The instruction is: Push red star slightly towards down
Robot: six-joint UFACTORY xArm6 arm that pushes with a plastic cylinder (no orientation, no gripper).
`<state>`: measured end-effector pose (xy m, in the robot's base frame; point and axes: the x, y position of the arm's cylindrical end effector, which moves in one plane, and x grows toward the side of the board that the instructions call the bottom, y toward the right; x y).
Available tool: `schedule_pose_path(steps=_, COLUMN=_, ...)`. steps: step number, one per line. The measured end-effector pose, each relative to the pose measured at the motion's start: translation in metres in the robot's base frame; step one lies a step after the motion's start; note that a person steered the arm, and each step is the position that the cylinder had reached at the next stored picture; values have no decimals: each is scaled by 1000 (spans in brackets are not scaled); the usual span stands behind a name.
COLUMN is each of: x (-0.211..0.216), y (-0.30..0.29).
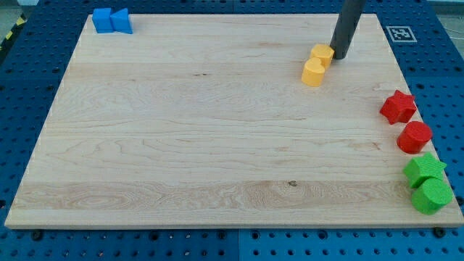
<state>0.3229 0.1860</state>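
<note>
The red star (398, 106) lies near the board's right edge, at mid height. My tip (338, 56) is at the view's top right, well up and to the left of the red star. It stands right beside a yellow block (322, 54), on that block's right. A second yellow block, heart-shaped (313, 72), touches the first just below it.
A red round block (414, 137) lies just below the red star. A green star (424, 170) and a green round block (431, 195) sit below that at the right edge. Two blue blocks (112, 21) touch at the top left corner of the wooden board (203, 130).
</note>
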Motion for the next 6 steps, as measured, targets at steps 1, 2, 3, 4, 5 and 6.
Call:
schedule_pose_path(steps=1, x=19, y=0)
schedule_pose_path(steps=2, x=19, y=0)
schedule_pose_path(steps=3, x=19, y=13)
schedule_pose_path(steps=4, x=19, y=16)
schedule_pose_path(steps=5, x=19, y=16)
schedule_pose_path(steps=6, x=19, y=18)
